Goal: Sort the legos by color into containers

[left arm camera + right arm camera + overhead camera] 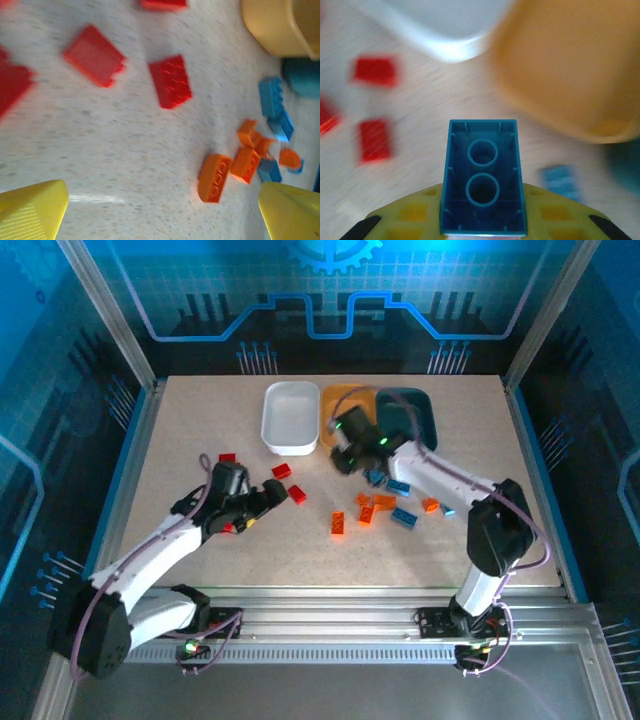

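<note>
Over the table [190,420], right tool [347,452] clamps blue brick [482,175].

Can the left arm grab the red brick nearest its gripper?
Probably yes: the left gripper is open, and the red brick lies by itself just ahead, with nothing in between.

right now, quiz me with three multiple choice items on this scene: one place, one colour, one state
1. Which tub stands leftmost in the top view? A white, B yellow-orange, C dark teal.
2. What colour is the brick in the right end effector? A red, B orange, C blue.
3. The left end effector is: A open, B shut on a red brick, C shut on an orange brick.

Answers: 1 A, the white tub sits left of the other two. 2 C, a blue brick is clamped there in the right wrist view. 3 A, its fingers stand wide apart with nothing between.
</note>
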### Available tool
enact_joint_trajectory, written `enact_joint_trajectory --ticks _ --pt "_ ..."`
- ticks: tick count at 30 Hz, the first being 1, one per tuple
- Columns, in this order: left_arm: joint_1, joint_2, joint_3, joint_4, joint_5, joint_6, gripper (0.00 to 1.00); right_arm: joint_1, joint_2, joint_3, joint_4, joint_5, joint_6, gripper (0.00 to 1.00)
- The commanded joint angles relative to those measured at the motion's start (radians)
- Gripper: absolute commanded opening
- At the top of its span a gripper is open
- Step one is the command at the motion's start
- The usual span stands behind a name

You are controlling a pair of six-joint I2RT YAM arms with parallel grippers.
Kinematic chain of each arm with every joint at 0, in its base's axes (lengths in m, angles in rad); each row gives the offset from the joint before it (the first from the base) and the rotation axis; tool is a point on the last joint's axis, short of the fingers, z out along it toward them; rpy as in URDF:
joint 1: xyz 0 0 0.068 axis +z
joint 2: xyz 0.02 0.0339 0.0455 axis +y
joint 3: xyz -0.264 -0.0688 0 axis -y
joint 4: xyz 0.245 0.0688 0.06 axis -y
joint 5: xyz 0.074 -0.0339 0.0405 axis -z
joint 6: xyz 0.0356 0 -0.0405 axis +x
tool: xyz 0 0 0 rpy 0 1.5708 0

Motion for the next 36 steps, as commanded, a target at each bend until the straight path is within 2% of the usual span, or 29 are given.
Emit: enact_joint_trajectory --ticks 1,4,7,11,15,18,22,25,28,33,36 --pt "-0.067 0.106 0.097 0.019 -0.008 0.078 0.99 -0.157 0.038 0.062 -0.045 0.103 0.088 0.27" --pt "-0.089 0.221 0.174 -0.006 -0.029 0.107 0.99 -0.290 0.124 0.135 -0.060 0.049 0.111 0.27" --pt "-0.092 0.329 0.254 -0.046 -0.059 0.100 0.96 -0.367 0.250 0.242 -0.096 -0.014 0.099 0.28" --pt "-0.095 0.434 0.320 -0.053 -0.054 0.053 0.86 -0.409 0.379 0.376 -0.142 -0.050 0.087 0.30" --pt "-0.096 0.464 0.334 -0.055 -0.081 -0.021 0.87 -0.428 0.431 0.435 -0.154 -0.078 0.084 0.35" --pt "-0.097 0.476 0.340 -0.060 -0.102 -0.051 0.87 -0.433 0.435 0.459 -0.164 -0.092 0.082 0.46" --pt "-0.097 0.509 0.360 -0.070 -0.120 -0.070 0.87 -0.430 0.397 0.456 -0.161 -0.105 0.085 0.57" --pt "-0.095 0.534 0.374 -0.073 -0.137 -0.076 0.88 -0.428 0.322 0.402 -0.144 -0.105 0.111 0.60" --pt "-0.095 0.571 0.400 -0.079 -0.160 -0.083 0.87 -0.403 0.193 0.252 -0.065 -0.142 0.155 0.62" --pt "-0.094 0.639 0.432 -0.089 -0.189 -0.126 0.85 -0.313 0.035 0.027 0.021 -0.129 0.187 0.62" --pt "-0.094 0.686 0.465 -0.080 -0.183 -0.125 0.80 -0.279 -0.033 -0.071 0.060 -0.162 0.212 0.63"
